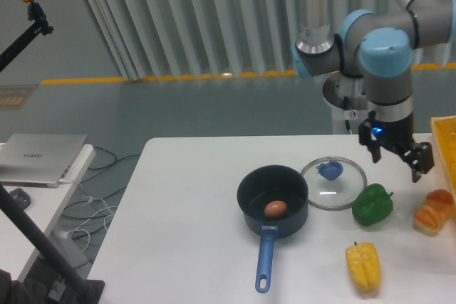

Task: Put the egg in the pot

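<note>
**Egg sits in the pot, gripper hangs empty off to the side**

Look at your egg (275, 208): it lies on the dark floor of the pot (250, 191), a touch right of centre, nothing touching it from above. The pot stands upright on the white table (185, 197), its long blue handle (264, 258) pointing toward the camera.

Just beside the pot's right rim you see the flat glass lid (333, 183) lying on the table, its blue knob (329, 170) facing up. Next to the lid's right edge stands the green pepper (372, 204). In front of that, nearer the camera, lies the yellow pepper (363, 266). At the far right edge rests the lumpy orange bread-like piece (433, 211), with a yellow crate (446, 140) behind it.

Your gripper (397, 159) hovers above the table, above and to the right of the lid, well apart from the pot. Its two fingers stand spread with nothing between them.
</note>
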`<action>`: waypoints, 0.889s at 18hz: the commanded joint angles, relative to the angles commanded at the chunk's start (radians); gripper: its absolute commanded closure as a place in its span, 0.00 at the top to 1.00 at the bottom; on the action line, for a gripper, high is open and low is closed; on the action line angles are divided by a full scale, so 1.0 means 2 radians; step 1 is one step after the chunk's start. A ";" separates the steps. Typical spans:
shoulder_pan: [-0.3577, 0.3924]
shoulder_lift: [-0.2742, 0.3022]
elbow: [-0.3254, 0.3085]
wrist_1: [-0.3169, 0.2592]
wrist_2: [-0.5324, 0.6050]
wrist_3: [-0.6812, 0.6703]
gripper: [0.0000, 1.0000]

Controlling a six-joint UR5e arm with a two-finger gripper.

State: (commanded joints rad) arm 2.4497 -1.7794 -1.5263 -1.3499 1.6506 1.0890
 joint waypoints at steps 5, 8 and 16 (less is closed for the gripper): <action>0.010 -0.001 0.005 -0.012 0.004 0.102 1.00; 0.018 -0.002 0.001 -0.012 0.002 0.183 1.00; 0.037 -0.011 -0.002 0.003 0.001 0.281 1.00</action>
State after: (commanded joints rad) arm 2.5234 -1.8008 -1.5294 -1.3439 1.6521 1.6505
